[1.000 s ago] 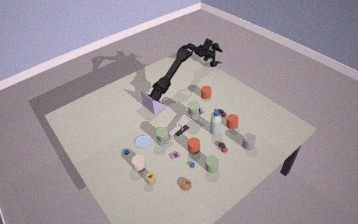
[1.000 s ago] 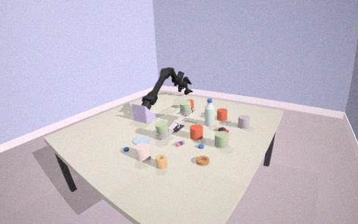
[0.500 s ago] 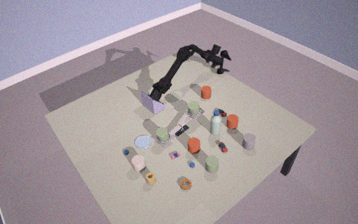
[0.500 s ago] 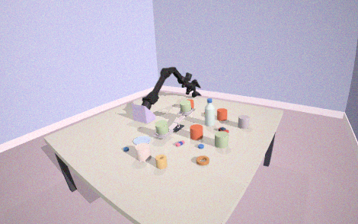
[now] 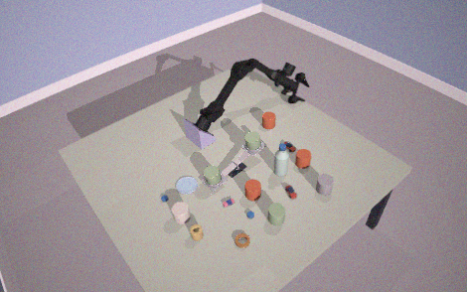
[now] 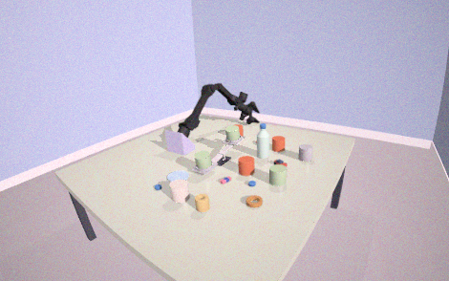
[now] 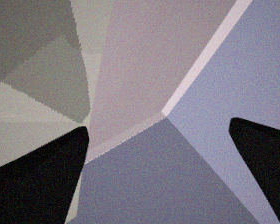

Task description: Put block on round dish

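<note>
A small balance stands mid-table with a dark base. One green cup stands on its near end, beside the dish; the identical green cup stands on its far end. I cannot tell surely which end is lower. No block shows; what is under each cup is hidden. The round light blue dish lies left of the near cup, with nothing on it. My gripper is open and empty, high above the table beyond the far cup.
A bottle stands right of the balance. A red cup is in front of it; another red cup is behind the far end. A pink cup stands near the dish. A purple wedge is by the arm's base.
</note>
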You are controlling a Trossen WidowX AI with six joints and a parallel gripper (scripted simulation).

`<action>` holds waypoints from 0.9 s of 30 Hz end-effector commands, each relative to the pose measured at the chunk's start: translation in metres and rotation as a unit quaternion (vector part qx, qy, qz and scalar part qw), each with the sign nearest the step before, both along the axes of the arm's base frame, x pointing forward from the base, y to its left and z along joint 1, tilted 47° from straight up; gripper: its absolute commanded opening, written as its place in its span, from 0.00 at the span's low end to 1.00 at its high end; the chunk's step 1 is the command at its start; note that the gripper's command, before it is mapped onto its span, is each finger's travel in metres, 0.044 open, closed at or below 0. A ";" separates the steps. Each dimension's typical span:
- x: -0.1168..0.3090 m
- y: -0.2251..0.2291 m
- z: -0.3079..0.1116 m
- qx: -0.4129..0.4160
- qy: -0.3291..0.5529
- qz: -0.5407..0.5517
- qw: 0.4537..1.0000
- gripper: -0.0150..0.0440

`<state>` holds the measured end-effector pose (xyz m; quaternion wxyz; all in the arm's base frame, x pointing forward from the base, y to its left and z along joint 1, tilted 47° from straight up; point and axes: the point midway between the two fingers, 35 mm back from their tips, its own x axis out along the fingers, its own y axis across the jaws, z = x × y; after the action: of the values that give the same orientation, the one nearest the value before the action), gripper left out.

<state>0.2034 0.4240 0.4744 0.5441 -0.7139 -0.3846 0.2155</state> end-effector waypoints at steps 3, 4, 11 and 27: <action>0.040 -0.022 -0.017 -0.018 0.026 -0.028 0.999 1.00; 0.047 -0.025 -0.021 -0.023 0.031 -0.034 0.999 1.00; 0.092 -0.053 -0.046 -0.045 0.063 -0.075 0.994 1.00; 0.176 -0.141 -0.115 -0.094 0.170 -0.163 0.967 1.00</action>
<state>0.3659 0.3024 0.3735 0.5554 -0.7691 -0.1716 0.2659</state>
